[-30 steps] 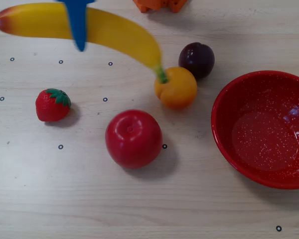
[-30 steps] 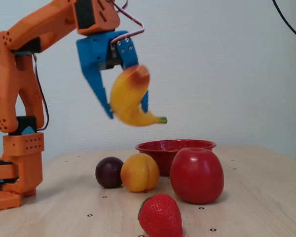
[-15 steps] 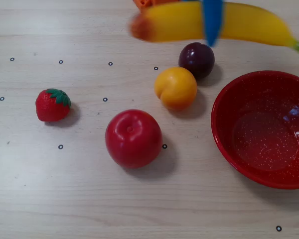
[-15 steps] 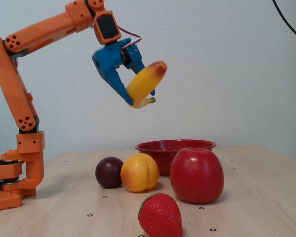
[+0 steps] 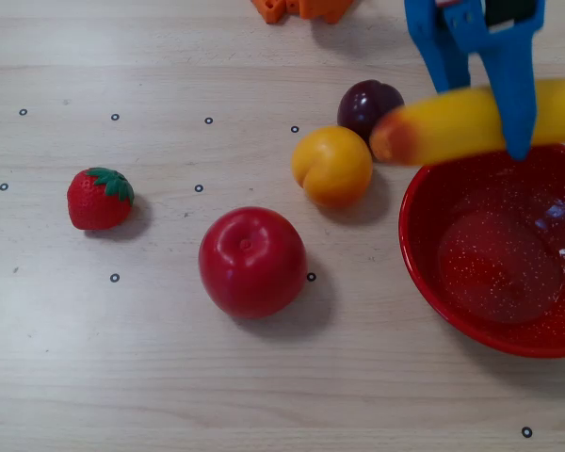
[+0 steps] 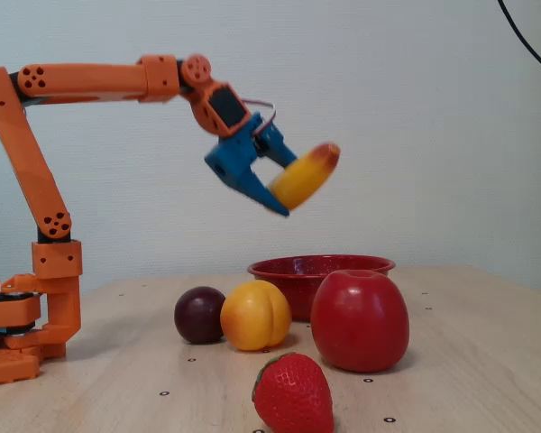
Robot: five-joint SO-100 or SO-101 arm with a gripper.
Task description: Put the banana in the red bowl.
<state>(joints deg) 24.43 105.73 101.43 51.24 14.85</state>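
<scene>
My blue gripper (image 5: 494, 118) (image 6: 284, 189) is shut on the yellow banana (image 5: 452, 124) (image 6: 305, 175) and holds it in the air. In the overhead view the banana lies across the far rim of the red bowl (image 5: 424, 254), its orange-red end pointing left toward the peach. In the fixed view the banana hangs well above the red bowl (image 6: 279, 271). The bowl has nothing in it.
A yellow-orange peach (image 5: 332, 166) (image 6: 255, 315) and a dark plum (image 5: 368, 105) (image 6: 199, 315) sit just left of the bowl. A red apple (image 5: 252, 261) (image 6: 359, 320) and a strawberry (image 5: 99, 198) (image 6: 293, 394) lie further left. The arm's orange base (image 6: 22, 325) stands at the table's back.
</scene>
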